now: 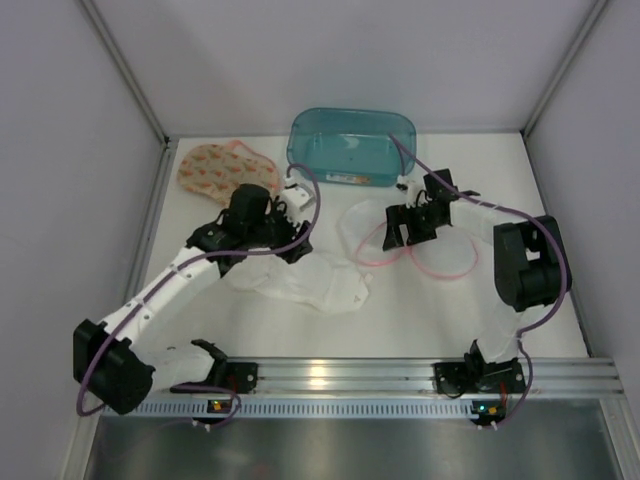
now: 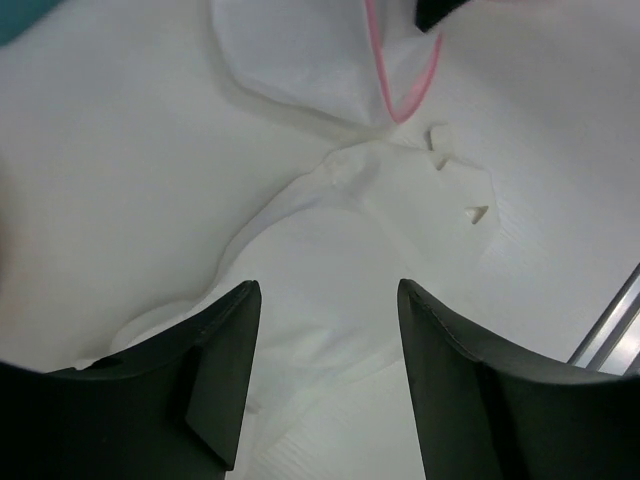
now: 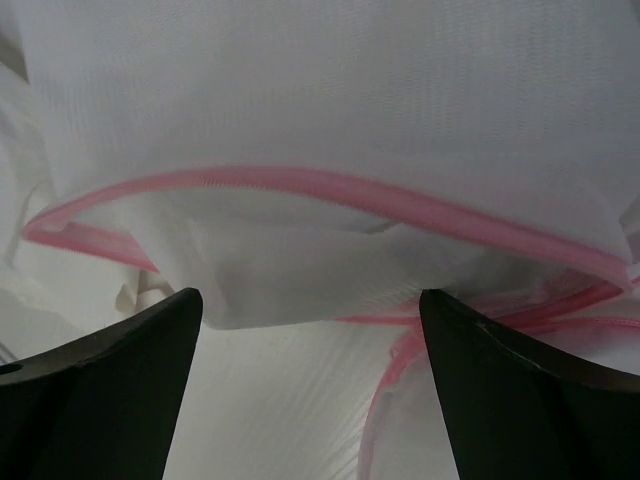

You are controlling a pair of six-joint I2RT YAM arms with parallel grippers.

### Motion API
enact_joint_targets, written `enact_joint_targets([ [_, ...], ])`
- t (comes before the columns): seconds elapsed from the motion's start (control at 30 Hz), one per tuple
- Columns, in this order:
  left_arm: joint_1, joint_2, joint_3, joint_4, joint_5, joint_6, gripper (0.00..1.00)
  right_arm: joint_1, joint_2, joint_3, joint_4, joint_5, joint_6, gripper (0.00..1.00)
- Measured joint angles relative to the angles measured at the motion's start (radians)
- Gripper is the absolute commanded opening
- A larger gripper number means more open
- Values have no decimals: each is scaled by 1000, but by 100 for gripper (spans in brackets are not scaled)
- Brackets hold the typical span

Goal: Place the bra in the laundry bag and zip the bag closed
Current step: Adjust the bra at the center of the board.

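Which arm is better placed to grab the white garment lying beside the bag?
Left. The left gripper, open, hangs over the white garment; the right gripper faces the pink-edged mouth of the laundry bag.

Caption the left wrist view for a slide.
Left gripper open above the crumpled white bra, the pink-trimmed laundry bag lying just beyond it.
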State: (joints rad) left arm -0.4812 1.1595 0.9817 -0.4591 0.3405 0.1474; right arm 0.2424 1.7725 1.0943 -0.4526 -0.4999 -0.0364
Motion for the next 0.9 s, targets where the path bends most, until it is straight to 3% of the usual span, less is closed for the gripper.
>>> enact_joint_targets([
  [0.13,-197,115,43,-9,-85,15,54,-9,18,28,24,68,18,90],
  [0.47,-573,468,216,-28,-259,-39,51,-100,-47,45,-11,76,56,97],
  [0.63,-655,639,341,-33,-335,-89,45,-115,-150,98,-47,40,68,98],
  [0.9,-656,850,460,-98,-472,-127,35,-119,-255,119,-93,-18,74,99],
])
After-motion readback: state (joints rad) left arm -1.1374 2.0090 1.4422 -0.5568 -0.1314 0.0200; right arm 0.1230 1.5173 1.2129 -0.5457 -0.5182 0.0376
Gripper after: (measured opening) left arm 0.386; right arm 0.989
